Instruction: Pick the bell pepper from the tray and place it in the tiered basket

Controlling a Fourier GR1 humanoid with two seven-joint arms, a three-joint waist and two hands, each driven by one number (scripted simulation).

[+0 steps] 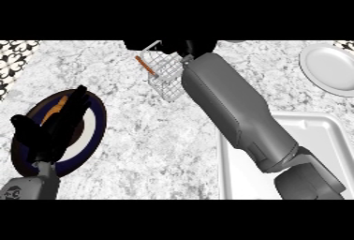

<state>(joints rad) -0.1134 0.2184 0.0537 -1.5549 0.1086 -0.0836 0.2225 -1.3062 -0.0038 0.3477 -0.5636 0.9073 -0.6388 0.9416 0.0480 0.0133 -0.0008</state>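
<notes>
Right forearm (pixel 235 112) reaching over tiered basket (pixel 165 77), left hand (pixel 52 129) resting open

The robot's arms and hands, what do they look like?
Both forearms are smooth grey casings with rounded, boxy segments. The right forearm is long, with a darker grey jointed section near the lower edge. The left hand is black, with slim black fingers and a thumb, on a narrow grey forearm bearing a small dark round marking. The right hand is hardly visible. No cables show.
</notes>
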